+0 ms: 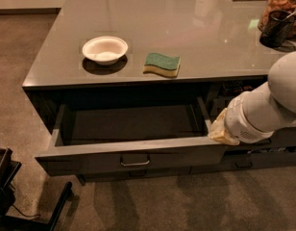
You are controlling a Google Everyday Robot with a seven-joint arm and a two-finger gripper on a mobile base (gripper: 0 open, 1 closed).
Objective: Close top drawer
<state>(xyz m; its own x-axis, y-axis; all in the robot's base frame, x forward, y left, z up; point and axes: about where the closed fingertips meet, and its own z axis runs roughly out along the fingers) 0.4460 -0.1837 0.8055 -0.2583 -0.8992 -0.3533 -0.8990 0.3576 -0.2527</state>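
Observation:
The top drawer (90,159) is a wide dark grey drawer pulled far out from under the counter. Its flat front carries a small metal bar handle (135,161) at the middle. The long shallow box inside looks empty. My gripper (220,131) is at the drawer's right front corner, at the end of the white arm (270,102) coming in from the right. Its cream tip is level with the drawer's top edge, and I cannot tell if it touches.
On the grey counter (186,37) sit a white bowl (105,49) and a green-and-yellow sponge (161,64) near the front edge. A jar (282,8) and dark cup (275,28) stand at far right. Narrower drawer fronts (249,160) lie right of the open drawer. A black base (8,191) is at lower left.

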